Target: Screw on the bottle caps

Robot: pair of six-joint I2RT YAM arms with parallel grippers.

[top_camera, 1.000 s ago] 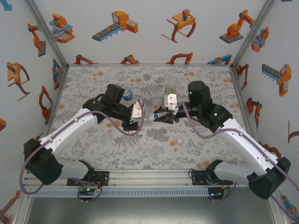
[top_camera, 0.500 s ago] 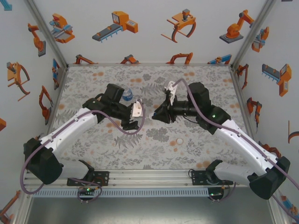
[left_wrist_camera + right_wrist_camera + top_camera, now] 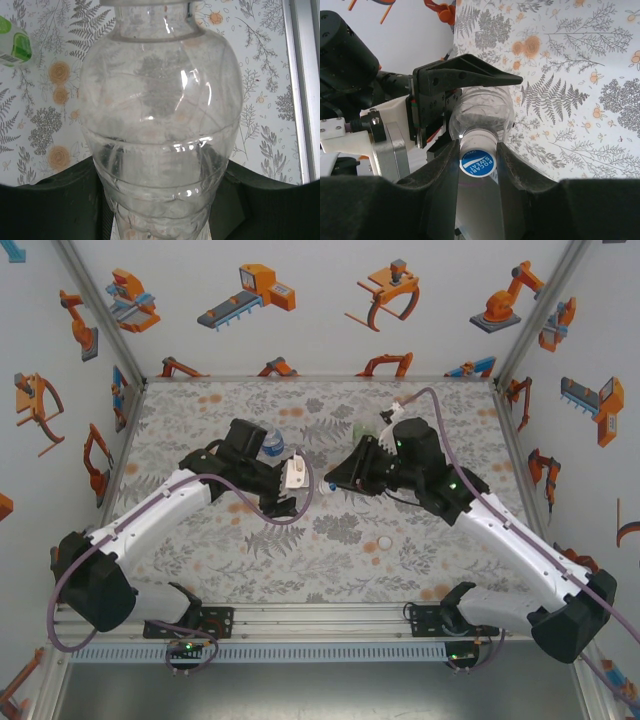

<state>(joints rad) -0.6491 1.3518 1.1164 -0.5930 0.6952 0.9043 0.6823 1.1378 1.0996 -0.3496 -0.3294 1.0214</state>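
A plain clear bottle lies sideways above the table, my left gripper shut around its body. My right gripper is shut on a white bottle cap with a blue printed top, which sits on the neck of the clear bottle. In the top view the left gripper and right gripper meet nose to nose at mid-table. The blue-label bottle stands behind the left arm. A green-tinted bottle stands behind the right gripper, and the green-tinted bottle also shows past the clear one.
A loose white cap lies on the flower-patterned table in front of the right arm. Metal frame posts and printed walls close in the left, right and back sides. Cables loop off both wrists.
The right wrist has rolled round its axis with the cap between its fingers, its camera mount swinging up and back. The left arm and the clear bottle have stayed put.
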